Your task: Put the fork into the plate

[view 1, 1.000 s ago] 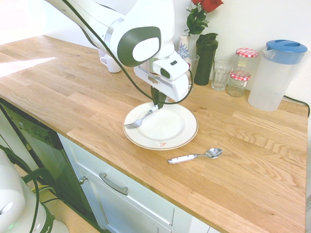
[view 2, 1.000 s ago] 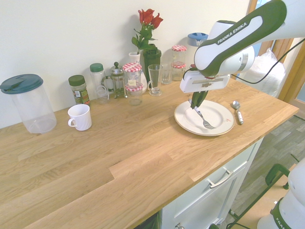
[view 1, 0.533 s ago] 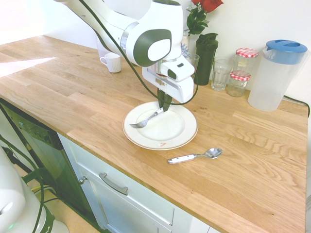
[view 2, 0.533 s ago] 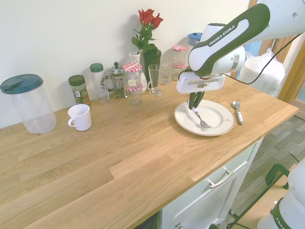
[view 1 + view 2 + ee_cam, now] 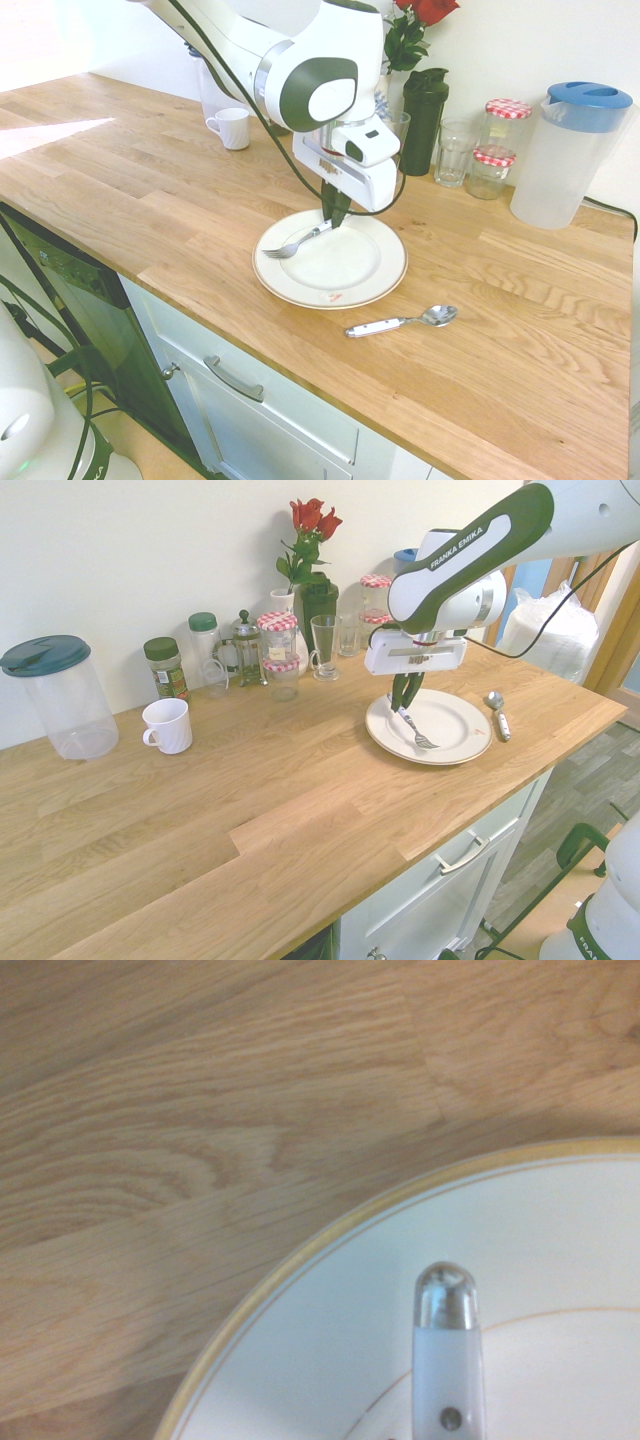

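The fork is gripped by its pale handle in the closed fingers of the gripper, slanting down over the plate, with the tines near the plate's rim on the side away from the spoon. It appears not yet released. The fork should be lowered until it lies flat inside the rim line, then the fingers opened gently, so that it is not tipped onto the bench.

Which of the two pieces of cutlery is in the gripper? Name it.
The fork: the gripper holds it by the handle, tines slanting down over the plate. The spoon lies untouched on the counter beside the plate.
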Robot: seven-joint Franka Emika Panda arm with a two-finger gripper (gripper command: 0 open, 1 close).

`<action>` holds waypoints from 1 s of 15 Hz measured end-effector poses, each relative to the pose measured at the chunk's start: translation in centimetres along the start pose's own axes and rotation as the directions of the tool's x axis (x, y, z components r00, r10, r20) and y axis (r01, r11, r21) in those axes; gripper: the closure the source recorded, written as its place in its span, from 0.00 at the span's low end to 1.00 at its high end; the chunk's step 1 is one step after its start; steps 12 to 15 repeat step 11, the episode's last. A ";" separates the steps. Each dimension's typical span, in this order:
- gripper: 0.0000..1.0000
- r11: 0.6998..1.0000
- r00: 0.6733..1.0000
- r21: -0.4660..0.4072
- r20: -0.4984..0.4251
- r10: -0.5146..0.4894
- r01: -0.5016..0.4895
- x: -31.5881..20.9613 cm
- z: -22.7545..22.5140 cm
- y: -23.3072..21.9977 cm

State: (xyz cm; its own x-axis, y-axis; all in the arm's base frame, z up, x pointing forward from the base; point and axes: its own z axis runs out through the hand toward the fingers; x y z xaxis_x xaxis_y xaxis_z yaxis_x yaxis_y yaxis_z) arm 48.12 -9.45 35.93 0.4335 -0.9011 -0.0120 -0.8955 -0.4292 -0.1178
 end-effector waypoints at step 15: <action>0.00 0.997 0.999 0.064 -0.013 0.034 -0.033 1.6 -2.5 1.4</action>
